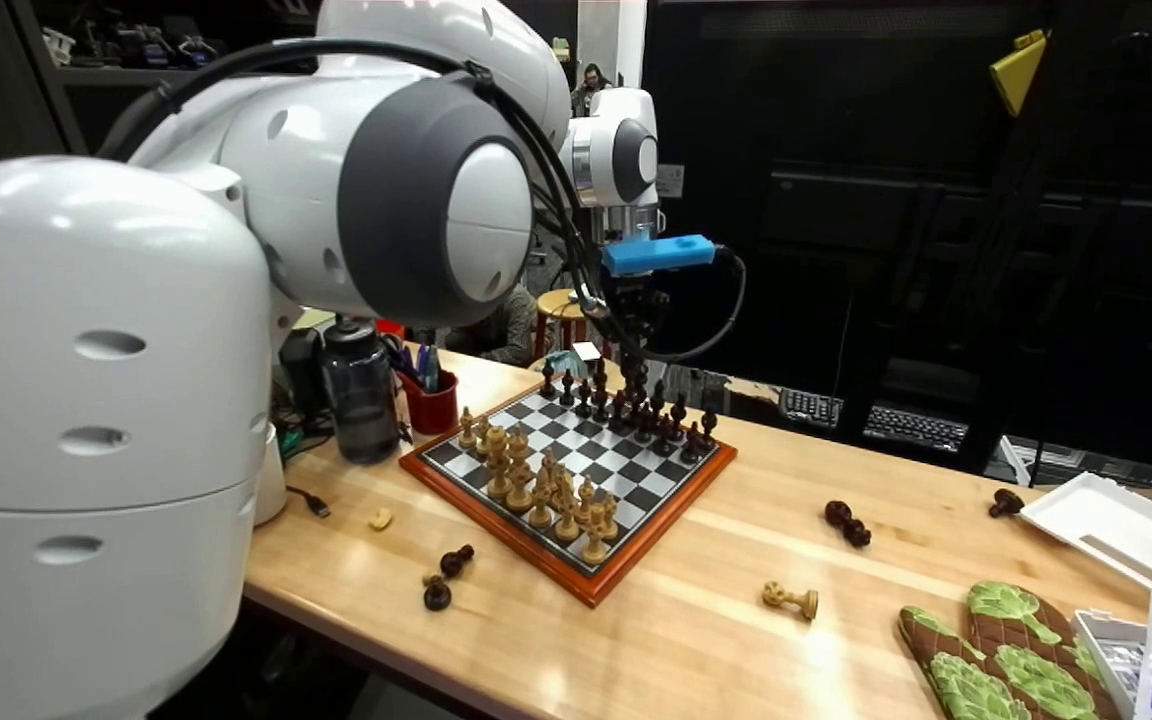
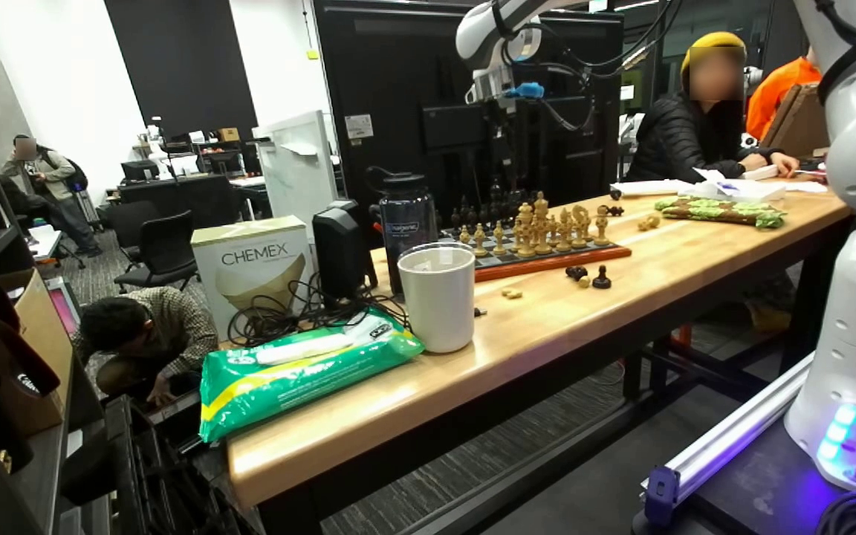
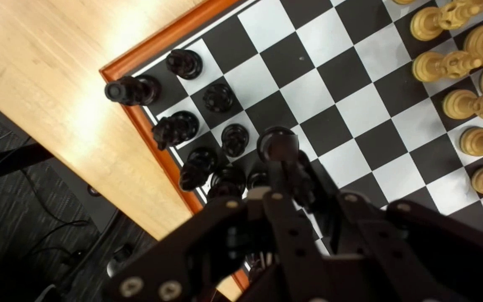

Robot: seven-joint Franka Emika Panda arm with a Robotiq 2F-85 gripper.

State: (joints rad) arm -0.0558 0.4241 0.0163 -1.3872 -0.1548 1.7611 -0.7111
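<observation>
Gripping, by the look: the gripper (image 3: 295, 165) stands narrow around a dark piece (image 3: 276, 144); with dark against dark, I cannot tell which man it is.
Dark piece: over the board (image 3: 363, 111), toward its edge away from the robot, just in front of the dark men (image 3: 218, 98). Its base seems to straddle square lines, so I judge it not yet set down.
Dark side: upright men crowd that far edge, one at the corner; the gripper hides part of the row in the wrist view.
Light side: light men (image 1: 496, 465) stand along the opposite edge.
Done: most of both sides, I judge, is upright on the board.
Left: the dark piece, plus men off on the table (image 1: 676, 640). A dark pair (image 1: 452, 565) sits off the board's light edge; a fallen dark man (image 1: 847, 523) and a fallen light man (image 1: 789, 599) lie between board and mitt (image 1: 1046, 665); another dark man (image 1: 1006, 502) lies by the tray's (image 1: 1126, 520) corner.
</observation>
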